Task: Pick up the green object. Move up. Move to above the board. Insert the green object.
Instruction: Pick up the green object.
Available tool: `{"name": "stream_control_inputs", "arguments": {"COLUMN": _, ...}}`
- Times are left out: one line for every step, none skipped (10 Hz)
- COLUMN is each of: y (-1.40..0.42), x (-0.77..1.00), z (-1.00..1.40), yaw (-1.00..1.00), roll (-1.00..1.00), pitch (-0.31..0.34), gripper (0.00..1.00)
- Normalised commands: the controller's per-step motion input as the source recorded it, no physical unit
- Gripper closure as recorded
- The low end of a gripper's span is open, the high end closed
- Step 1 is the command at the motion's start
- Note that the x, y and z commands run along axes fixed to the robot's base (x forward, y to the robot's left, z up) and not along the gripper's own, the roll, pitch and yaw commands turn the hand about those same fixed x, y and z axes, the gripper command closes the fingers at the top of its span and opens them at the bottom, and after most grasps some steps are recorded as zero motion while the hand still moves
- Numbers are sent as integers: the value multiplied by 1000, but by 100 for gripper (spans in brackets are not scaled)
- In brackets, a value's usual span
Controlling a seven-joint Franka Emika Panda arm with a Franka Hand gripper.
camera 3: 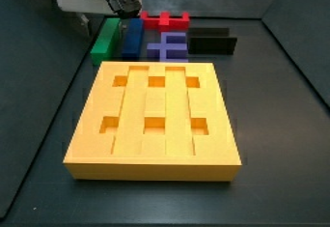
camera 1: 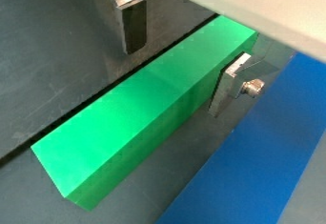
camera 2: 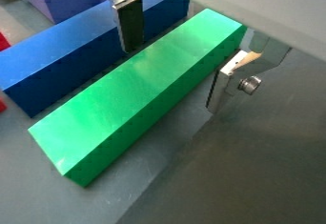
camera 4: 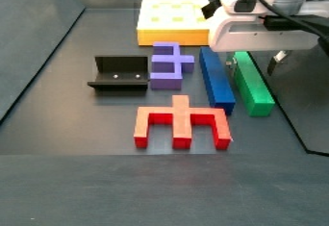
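Gripper (camera 2: 173,51) low over green object (camera 2: 133,99), jaws apart straddling it; long plain solid-green bar, flat on floor.

A dark grey matte floor (camera 3: 277,105) is enclosed by low dark walls (camera 4: 45,52), evenly lit.

One green bar (camera 4: 255,84), blue bar (camera 4: 216,77), board (camera 3: 154,120), fixture (camera 4: 118,73), gripper (camera 4: 255,59).

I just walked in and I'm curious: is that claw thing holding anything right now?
Gripper: open, holding nothing. Its fingers sit on either side of the green bar, which lies on the floor beside the blue bar.
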Motion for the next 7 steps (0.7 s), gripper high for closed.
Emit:
{"name": "stream_control_inputs", "arguments": {"y": 0, "x": -37, "z": -171, "yaw": -49, "roll": 13, "pitch": 0, "gripper": 0}}
{"name": "stream_control_inputs", "arguments": {"y": 0, "x": 0, "z": -29, "yaw": 0, "roll": 0, "pitch": 0, "gripper": 0}}
{"name": "stream_control_inputs", "arguments": {"y": 0, "x": 0, "z": 0, "yaw": 0, "roll": 0, "pitch": 0, "gripper": 0}}
{"name": "stream_control_inputs", "arguments": {"y": 0, "x": 0, "z": 0, "yaw": 0, "roll": 0, "pitch": 0, "gripper": 100}}
{"name": "stream_control_inputs", "arguments": {"y": 0, "x": 0, "z": 0, "yaw": 0, "roll": 0, "pitch": 0, "gripper": 100}}
{"name": "stream_control_inputs", "arguments": {"y": 0, "x": 0, "z": 0, "yaw": 0, "roll": 0, "pitch": 0, "gripper": 100}}
{"name": "stream_control_inputs", "arguments": {"y": 0, "x": 0, "z": 0, "yaw": 0, "roll": 0, "pitch": 0, "gripper": 100}}
